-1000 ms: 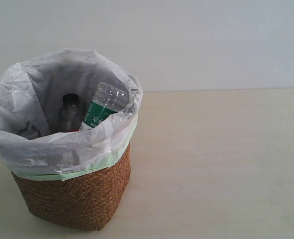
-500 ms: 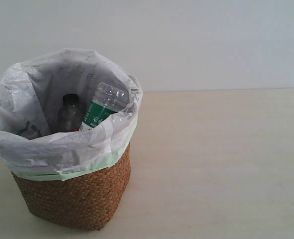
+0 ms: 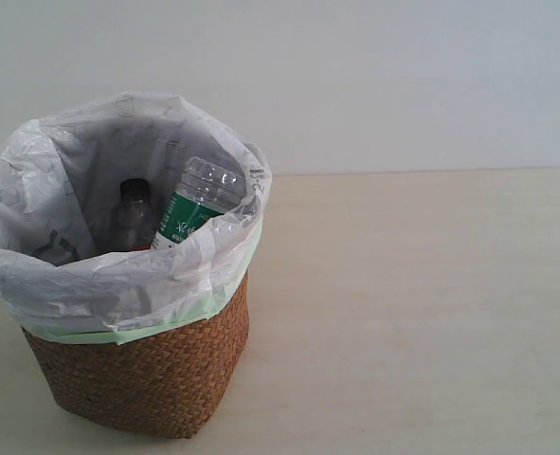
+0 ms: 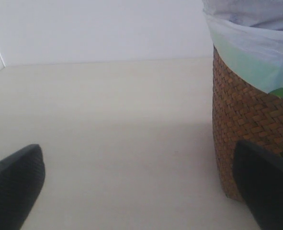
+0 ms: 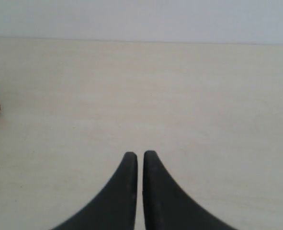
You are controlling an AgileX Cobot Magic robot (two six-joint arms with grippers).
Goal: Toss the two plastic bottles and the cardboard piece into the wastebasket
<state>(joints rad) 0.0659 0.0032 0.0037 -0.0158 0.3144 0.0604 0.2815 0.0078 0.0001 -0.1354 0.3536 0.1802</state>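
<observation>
Black-capped bottle [image 3: 133, 213] and green-labelled bottle [image 3: 196, 204] sit in wastebasket [image 3: 147, 370]; cardboard piece not visible. Left gripper [image 4: 139, 187] wide, right gripper [image 5: 140, 163] closed, both empty.

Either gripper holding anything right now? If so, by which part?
Nothing is held. Left gripper is open and empty beside the wastebasket; right gripper is shut on nothing.
</observation>
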